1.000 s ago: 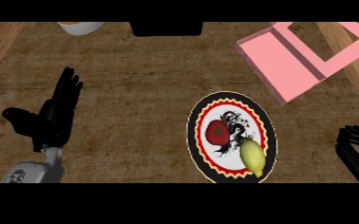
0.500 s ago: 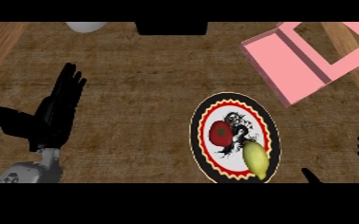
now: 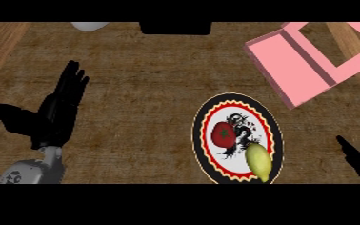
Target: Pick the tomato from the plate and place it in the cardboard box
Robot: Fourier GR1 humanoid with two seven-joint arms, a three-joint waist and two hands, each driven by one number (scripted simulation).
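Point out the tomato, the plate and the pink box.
tomato (image 3: 224, 134): head view, middle of its red top.
plate (image 3: 271, 124): head view, right rim.
pink box (image 3: 280, 59): head view, flat left panel.

Only a fingertip of my right hand (image 3: 347, 151) showed at the view's right edge; whether it was open, I could not tell. Far ahead of my left hand (image 3: 56, 109), a pale object (image 3: 89, 25) was cut off. The pink box (image 3: 309, 59) ran off the right edge.
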